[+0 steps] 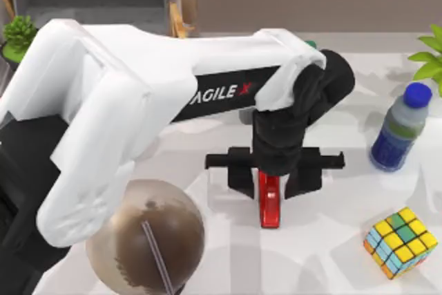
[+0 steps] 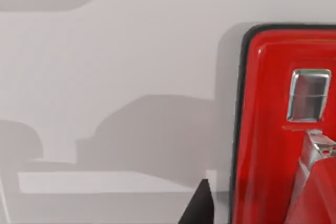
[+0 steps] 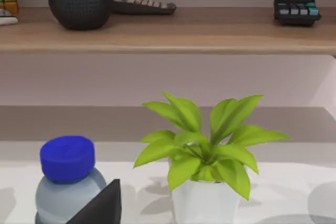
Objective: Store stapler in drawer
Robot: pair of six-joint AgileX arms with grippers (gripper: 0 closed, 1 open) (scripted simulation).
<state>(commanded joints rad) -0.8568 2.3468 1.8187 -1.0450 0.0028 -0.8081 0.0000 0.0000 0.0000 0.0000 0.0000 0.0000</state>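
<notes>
Squarely between left fingers (image 1: 240, 179), stapler (image 1: 269, 206)

The left arm (image 1: 138, 94) reaches across the middle of the table from the left. Its wrist bends down. The left gripper (image 1: 270, 188) points straight down near the table, its two black fingers (image 1: 241, 179) spread wide apart.
</notes>
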